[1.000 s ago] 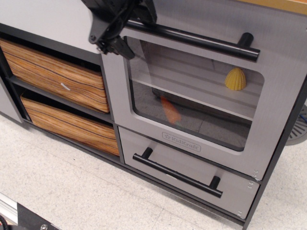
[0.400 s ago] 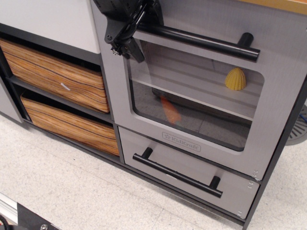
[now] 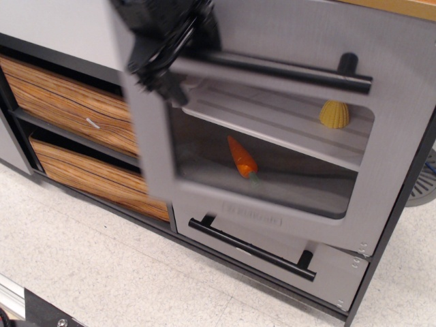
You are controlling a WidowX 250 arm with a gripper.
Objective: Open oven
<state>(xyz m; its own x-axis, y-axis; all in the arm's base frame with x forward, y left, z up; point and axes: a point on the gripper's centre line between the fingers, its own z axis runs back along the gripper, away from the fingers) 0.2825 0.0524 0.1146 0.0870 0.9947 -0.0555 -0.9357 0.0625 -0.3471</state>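
The silver-grey toy oven's door [image 3: 151, 153] has a clear window and a long black bar handle [image 3: 286, 73]. The door stands partly open, its left edge swung out from the cabinet, and it is motion-blurred. My black gripper [image 3: 165, 63] is at the top left, closed around the left end of the handle. Through the window I see an orange toy carrot [image 3: 242, 158] on the oven floor and a yellow ridged toy [image 3: 334, 114] on the shelf.
Below the oven is a smaller grey drawer [image 3: 327, 269] with its own black bar handle [image 3: 252, 246]. Two wood-grain bins [image 3: 61, 102] [image 3: 88, 174] sit in the shelves at left. A speckled white floor [image 3: 102, 272] lies in front.
The door was shut; its left side has now swung outward with the gripper on the handle. The logo has blurred and the oven's inside shows more.
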